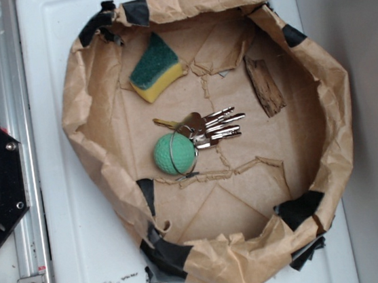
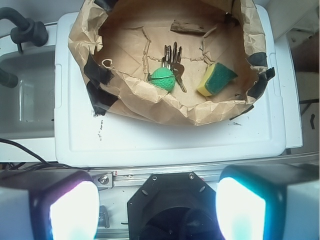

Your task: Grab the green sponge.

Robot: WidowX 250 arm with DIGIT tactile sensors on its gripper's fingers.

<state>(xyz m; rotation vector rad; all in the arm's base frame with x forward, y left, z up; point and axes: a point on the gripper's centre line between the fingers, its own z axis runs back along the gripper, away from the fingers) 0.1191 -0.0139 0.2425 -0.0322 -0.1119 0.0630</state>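
A white table [image 1: 80, 263] carries a nest of crumpled brown paper [image 1: 327, 91] patched with black tape, and everything you need lies inside it. The sponge [image 1: 155, 68] rests flat on the paper floor near the nest's wall, green scouring side up, yellow foam showing along one edge; in the wrist view it sits to the right [image 2: 217, 79]. Well apart from it lie the ball [image 1: 175, 153] with its keys [image 1: 208, 128], and a wood scrap [image 1: 265, 86] across the nest. Don't mistake the round ball for your target. Your claw [image 2: 155, 202] hangs back over the table's edge, outside the nest, its two fingers [image 2: 240, 205] spread wide with nothing between them. Expect the sponge to be light and soft: it should squash under pressure rather than slip, so close gently. Take it across its narrower width, fingers on the long sides, and come straight down so you clear the paper wall beside it.
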